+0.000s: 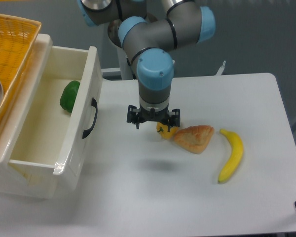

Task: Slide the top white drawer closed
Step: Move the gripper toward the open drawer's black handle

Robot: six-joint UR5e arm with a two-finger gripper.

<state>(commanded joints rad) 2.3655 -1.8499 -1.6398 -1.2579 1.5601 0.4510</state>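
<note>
Jaws (153, 119) spread, empty, btwn top white drawer (64, 118) (open, green veg inside) & yellow pepper (166, 130).

Glossy white plastic top white drawer (64, 148), woven wicker basket (10, 54).

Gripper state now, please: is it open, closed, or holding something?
Gripper: empty, above the table beside the yellow pepper; it is open.

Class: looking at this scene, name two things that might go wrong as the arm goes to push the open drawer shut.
1. The tool hangs just beside the yellow pepper; swinging toward the top white drawer may knock it.
2. The green vegetable inside leans near the drawer's front wall; a hard shove might send it rolling.
</note>
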